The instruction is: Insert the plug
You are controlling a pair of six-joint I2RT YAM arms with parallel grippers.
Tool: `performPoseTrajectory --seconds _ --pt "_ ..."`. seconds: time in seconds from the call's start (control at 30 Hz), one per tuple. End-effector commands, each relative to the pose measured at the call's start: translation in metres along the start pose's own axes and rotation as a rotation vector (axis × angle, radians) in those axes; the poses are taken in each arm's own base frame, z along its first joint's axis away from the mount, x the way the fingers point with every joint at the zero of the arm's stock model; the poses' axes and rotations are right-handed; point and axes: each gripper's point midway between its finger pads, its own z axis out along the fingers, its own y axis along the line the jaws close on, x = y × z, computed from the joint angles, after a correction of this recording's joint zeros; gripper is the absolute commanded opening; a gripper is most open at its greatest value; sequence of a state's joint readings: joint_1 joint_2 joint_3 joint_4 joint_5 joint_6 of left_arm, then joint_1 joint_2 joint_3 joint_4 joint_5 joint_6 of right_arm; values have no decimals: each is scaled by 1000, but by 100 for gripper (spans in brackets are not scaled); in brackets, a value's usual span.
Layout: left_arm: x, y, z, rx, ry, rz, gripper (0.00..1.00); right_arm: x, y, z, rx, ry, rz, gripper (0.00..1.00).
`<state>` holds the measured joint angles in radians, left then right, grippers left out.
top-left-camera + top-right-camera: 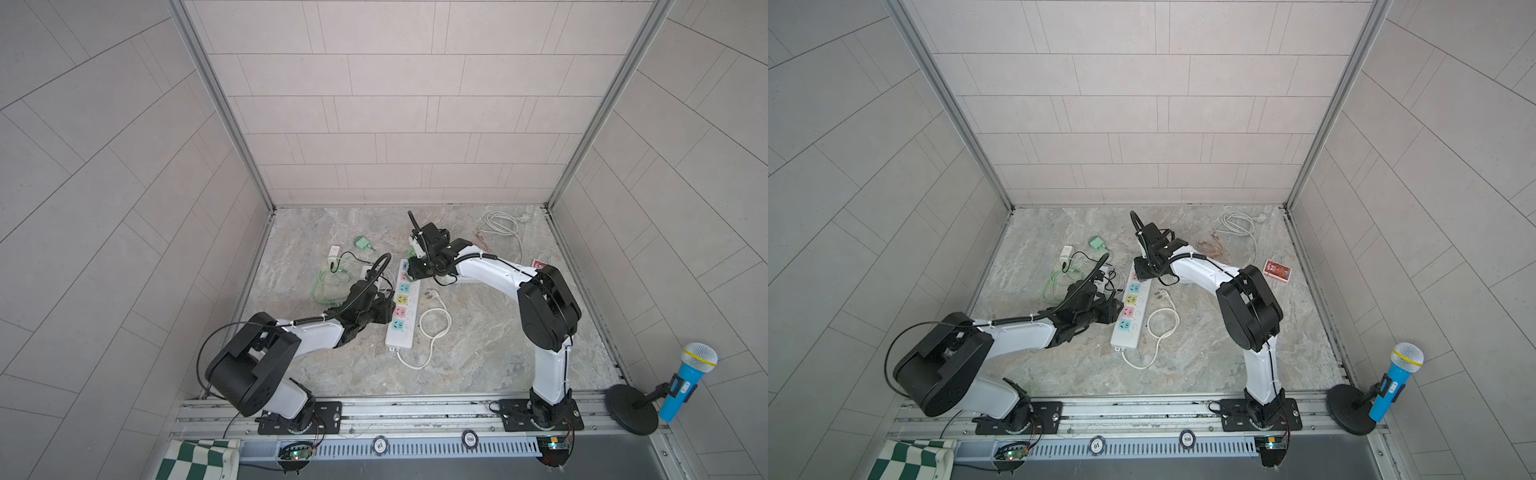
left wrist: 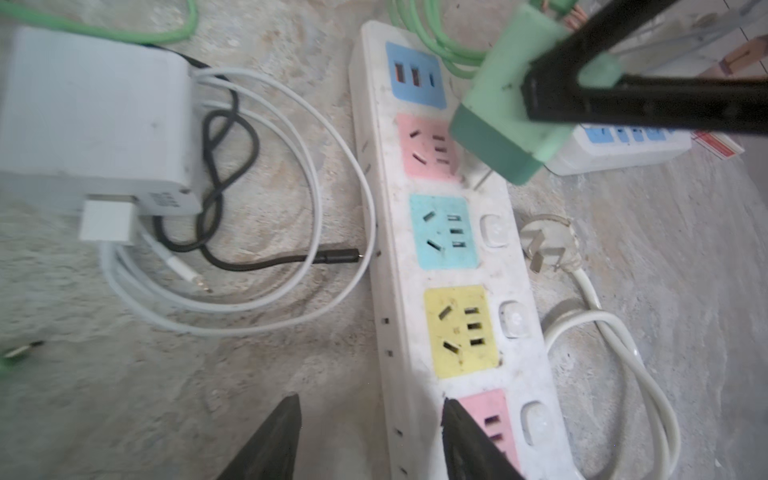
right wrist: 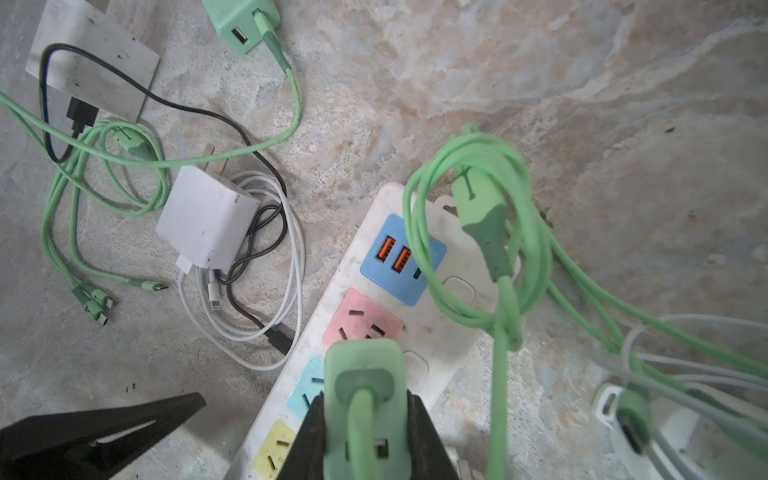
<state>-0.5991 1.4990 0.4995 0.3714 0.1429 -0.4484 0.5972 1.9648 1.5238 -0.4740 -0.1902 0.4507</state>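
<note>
Your right hand (image 3: 365, 415) pinches the green plug (image 3: 361, 365), tilted just above the strip (image 2: 392, 232) by the pink socket (image 2: 428, 145) next to the USB ports (image 2: 415, 75), not seated. Your left hand (image 2: 370, 403) is spread, one finger over the strip's other pink socket, the other over the desk (image 2: 249, 374) beside it.

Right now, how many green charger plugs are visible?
2. One green plug lies on the table, left of the power strip; the other is held in the right gripper above the strip. Others may be hidden.
</note>
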Motion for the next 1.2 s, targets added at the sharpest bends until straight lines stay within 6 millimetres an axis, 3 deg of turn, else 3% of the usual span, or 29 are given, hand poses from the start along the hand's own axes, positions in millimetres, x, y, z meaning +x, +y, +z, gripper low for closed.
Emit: performPoseTrajectory --seconds 0.0,0.4,0.6,0.9,1.17 --pt "1 -16 5 71 -13 12 58 -6 -1 2 32 -18 36 9" --pt "38 -50 13 146 48 40 56 -18 -8 -6 88 -80 67 9" --pt "34 -62 9 187 39 42 55 -18 -8 -7 82 -93 67 9" --pt "18 -29 -22 -4 -34 79 67 -25 -7 -10 89 -130 63 8" --pt "1 4 -46 -181 -126 21 70 -12 -12 -9 137 -130 99 8"
